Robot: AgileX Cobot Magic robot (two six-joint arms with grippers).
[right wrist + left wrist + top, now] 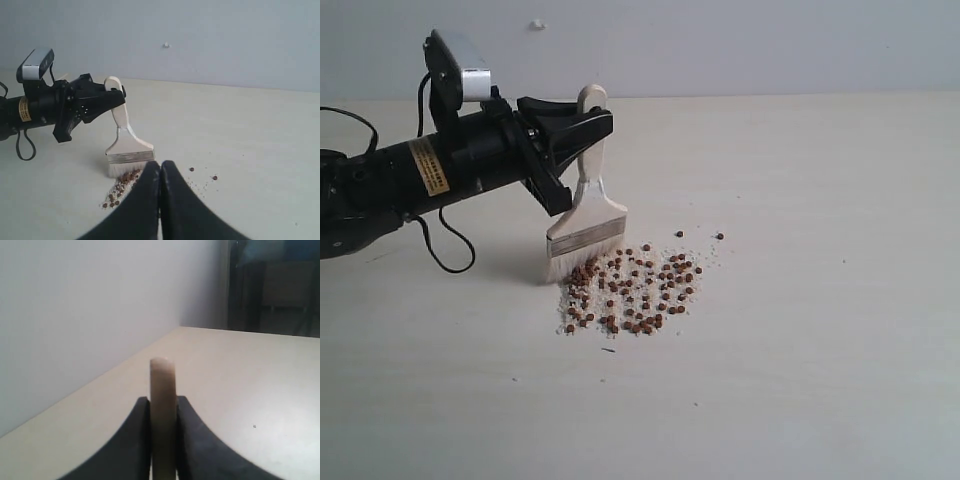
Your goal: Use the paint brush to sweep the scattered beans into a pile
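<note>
The left claw (588, 122) was clamped on the paint brush (586, 218) near the top of its handle. The brush stood nearly upright, bristles down on the desk (820, 330). The bristles touched the far-left edge of the beans (635, 290), a loose cluster mixed with whitish crumbs, lying below and right of that claw. Two stray beans (720, 236) sat just apart on the right. The right claw (160, 166) was pressed together, empty, above the desk near the beans.
</note>
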